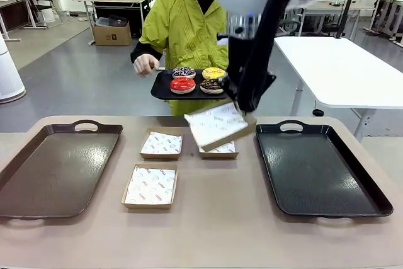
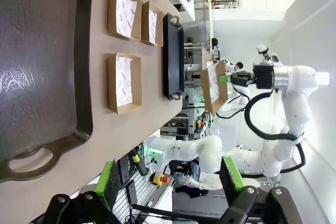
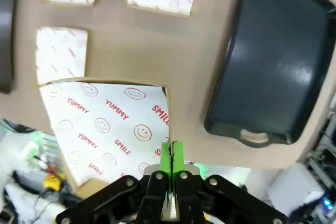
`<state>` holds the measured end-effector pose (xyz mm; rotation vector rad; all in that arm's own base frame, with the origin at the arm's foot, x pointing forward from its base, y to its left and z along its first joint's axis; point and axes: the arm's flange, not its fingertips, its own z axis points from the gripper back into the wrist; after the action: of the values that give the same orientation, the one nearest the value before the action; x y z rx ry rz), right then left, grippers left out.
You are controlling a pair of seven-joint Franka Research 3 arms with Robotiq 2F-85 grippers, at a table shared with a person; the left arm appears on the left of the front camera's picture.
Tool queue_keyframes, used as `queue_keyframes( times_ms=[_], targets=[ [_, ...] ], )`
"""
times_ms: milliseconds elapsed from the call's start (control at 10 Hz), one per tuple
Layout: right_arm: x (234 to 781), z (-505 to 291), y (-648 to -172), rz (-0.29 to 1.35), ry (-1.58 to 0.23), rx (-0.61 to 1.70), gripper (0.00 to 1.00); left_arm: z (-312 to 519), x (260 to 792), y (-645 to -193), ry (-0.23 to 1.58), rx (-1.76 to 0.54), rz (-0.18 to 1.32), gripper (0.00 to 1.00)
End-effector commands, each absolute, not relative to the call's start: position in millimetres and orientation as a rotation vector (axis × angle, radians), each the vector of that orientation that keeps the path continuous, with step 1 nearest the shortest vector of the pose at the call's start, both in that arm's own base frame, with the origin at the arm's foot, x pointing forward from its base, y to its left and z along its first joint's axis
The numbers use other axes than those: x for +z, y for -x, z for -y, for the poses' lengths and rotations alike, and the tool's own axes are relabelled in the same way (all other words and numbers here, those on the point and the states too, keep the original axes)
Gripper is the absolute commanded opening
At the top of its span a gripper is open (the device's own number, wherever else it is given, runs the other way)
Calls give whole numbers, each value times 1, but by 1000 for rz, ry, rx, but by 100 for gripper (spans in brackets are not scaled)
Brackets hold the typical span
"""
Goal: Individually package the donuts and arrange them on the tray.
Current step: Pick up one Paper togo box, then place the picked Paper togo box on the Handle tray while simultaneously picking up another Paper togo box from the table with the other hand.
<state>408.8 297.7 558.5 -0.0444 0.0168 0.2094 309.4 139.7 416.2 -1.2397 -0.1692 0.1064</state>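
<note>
The donuts (image 1: 197, 80): none is packaged yet, so all four are left for you; nearest you, the left gripper (image 2: 169, 178) hangs empty, fingers wide apart; three lined boxes (image 1: 150, 186) sit unfilled on the table between the bare left tray (image 1: 38, 174) and right tray (image 1: 315, 168); the right gripper (image 3: 170, 153) is clamped on the edge of a fourth box (image 1: 217, 124), lifted and tilted, its liner printed "YUMMY" and "SMILE" in red; farthest, the donuts lie on a small black tray (image 1: 160, 89) that the person holds.

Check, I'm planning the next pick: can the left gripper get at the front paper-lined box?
Probably yes: the left gripper is open, the front box lies uncovered, and the right gripper holds another box aloft.
</note>
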Motion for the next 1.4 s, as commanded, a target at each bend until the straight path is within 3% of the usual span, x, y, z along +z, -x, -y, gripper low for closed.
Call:
queue_keyframes(
  times_ms=[0,400,1300],
  targets=[
    [573,-307,-445,-2,30,124,0,-140,417,-309,1250,107,178,100],
    [574,-287,-493,35,-19,59,0,-140,417,-309,1250,107,178,100],
    [578,-282,-489,20,-33,75,0,-140,417,-309,1250,107,178,100]
  ],
)
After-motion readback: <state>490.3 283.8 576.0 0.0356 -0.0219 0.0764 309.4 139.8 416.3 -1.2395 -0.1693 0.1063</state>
